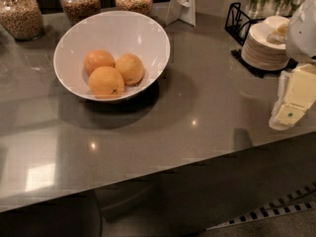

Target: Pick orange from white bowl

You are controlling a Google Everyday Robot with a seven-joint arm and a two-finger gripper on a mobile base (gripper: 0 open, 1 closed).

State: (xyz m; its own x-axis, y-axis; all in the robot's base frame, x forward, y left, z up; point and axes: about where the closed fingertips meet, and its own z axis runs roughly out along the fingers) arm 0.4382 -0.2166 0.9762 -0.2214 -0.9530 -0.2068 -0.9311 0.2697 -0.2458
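A: Orange?
B: Lying in white bowl, upper left of frame, touching two other oranges.
A: Gripper?
B: At right edge, mid-height, above grey counter, well apart from bowl. Cannot tell how far open, nor whether holding anything.

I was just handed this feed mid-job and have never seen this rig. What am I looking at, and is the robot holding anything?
One camera looks down on a grey counter; where it is mounted is not known. The pale blocky part at the right edge is the gripper, the two-finger hand on the robot's single white arm. It sits by the counter's right end, far from the fruit, with nothing visibly in it. The white bowl holds three fruits; the paler orange at the right is the one to pick. Glass jars stand behind, a stack of small dishes at the right.
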